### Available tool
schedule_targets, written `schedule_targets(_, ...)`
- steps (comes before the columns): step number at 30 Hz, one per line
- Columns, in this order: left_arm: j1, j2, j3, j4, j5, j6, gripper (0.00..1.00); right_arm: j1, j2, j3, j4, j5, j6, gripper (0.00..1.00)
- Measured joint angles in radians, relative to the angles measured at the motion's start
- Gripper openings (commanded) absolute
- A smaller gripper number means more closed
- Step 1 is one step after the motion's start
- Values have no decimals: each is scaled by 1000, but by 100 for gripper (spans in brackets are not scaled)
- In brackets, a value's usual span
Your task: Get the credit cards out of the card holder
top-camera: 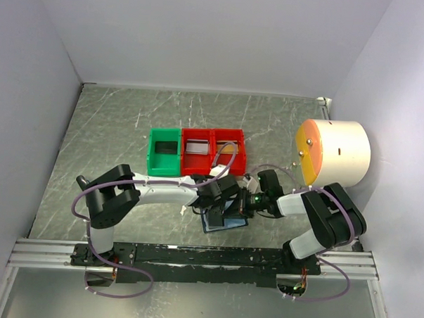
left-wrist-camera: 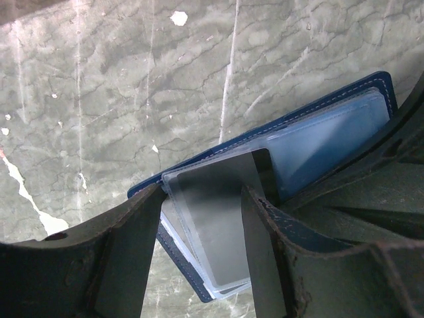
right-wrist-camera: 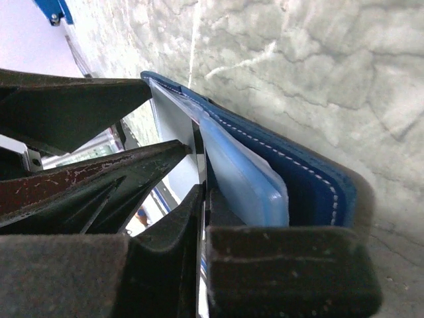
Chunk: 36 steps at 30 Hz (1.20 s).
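The navy card holder (top-camera: pixel 220 221) lies open on the table just in front of the arms, both grippers over it. In the left wrist view a grey credit card (left-wrist-camera: pixel 218 212) sits in a clear pocket lifted off the card holder (left-wrist-camera: pixel 318 146). My left gripper (left-wrist-camera: pixel 202 199) is at that pocket, one finger at its left edge and the other over the card's face. In the right wrist view my right gripper (right-wrist-camera: pixel 204 199) is shut on the thin edge of the credit card (right-wrist-camera: pixel 173 119), beside the blue-grey pockets of the card holder (right-wrist-camera: pixel 311 179). From above, the left gripper (top-camera: pixel 224 195) and right gripper (top-camera: pixel 242 202) nearly meet.
A green bin (top-camera: pixel 164 151) and a red double bin (top-camera: pixel 214 150) stand side by side behind the grippers, with flat things inside them. A white cylinder with an orange face (top-camera: pixel 332 151) stands at the right. A small bright-blue tag (right-wrist-camera: pixel 53 10) shows far off.
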Motion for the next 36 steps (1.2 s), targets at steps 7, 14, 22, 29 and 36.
schedule_targets(7,-4,-6,-6,-2,-10,-8,64,6,-10,-24,41,23,69,0)
schedule_targets(14,-11,-21,-27,4,-11,-22,64,-19,-46,-24,-5,49,49,0)
schedule_targets(22,-16,-34,-43,14,-10,-26,65,-73,-64,-18,-59,37,-9,0)
schedule_targets(29,-16,-49,-60,11,-10,-26,65,-103,-64,5,-114,29,-63,0)
schedule_targets(36,-20,-67,-68,-1,-10,-24,67,-118,-72,19,-158,29,-103,0)
